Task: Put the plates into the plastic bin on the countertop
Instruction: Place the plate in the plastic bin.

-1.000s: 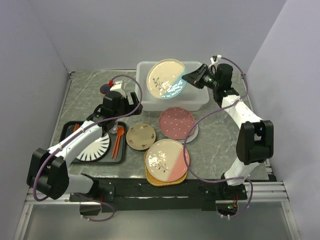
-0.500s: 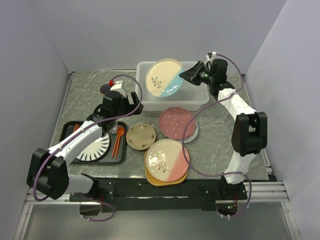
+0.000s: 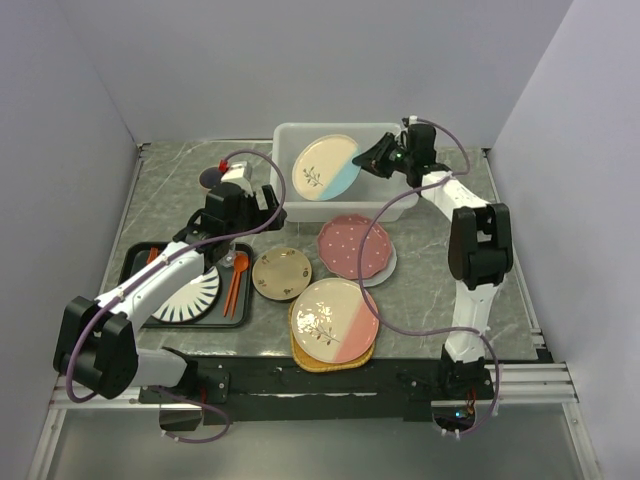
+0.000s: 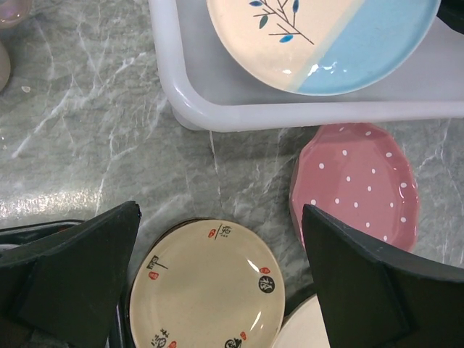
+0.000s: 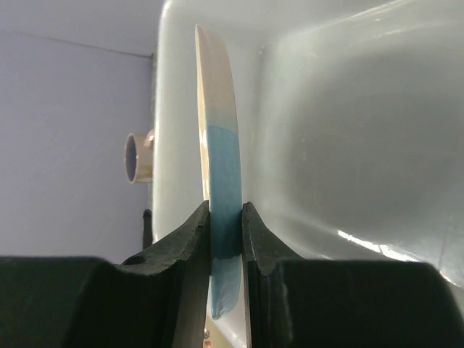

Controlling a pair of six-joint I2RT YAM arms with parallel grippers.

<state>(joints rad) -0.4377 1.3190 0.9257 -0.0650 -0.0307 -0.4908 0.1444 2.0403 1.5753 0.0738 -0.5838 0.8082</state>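
Observation:
My right gripper (image 3: 372, 160) is shut on the blue rim of the cream-and-blue plate (image 3: 325, 168), which is being lowered into the white plastic bin (image 3: 296, 211). In the right wrist view the plate (image 5: 221, 174) stands edge-on between my fingers, with the bin wall (image 5: 348, 130) to its right. My left gripper (image 4: 217, 283) is open and empty above the small tan plate (image 3: 281, 272), which also shows in the left wrist view (image 4: 206, 286). A cream-and-pink plate (image 3: 333, 320) lies on an orange plate (image 3: 320, 362) near the front edge. A pink dotted plate (image 3: 353, 246) lies on a white one before the bin.
A black tray (image 3: 142, 262) at the left holds a black-and-white striped plate (image 3: 190, 297) and orange utensils (image 3: 234, 283). A small dark bowl (image 3: 211, 178) stands at the back left. Grey walls enclose the marble countertop (image 3: 170, 205).
My right gripper is lowering the cream-and-blue plate from above the bin down into it, and the right arm has stretched further back. The left arm has not moved.

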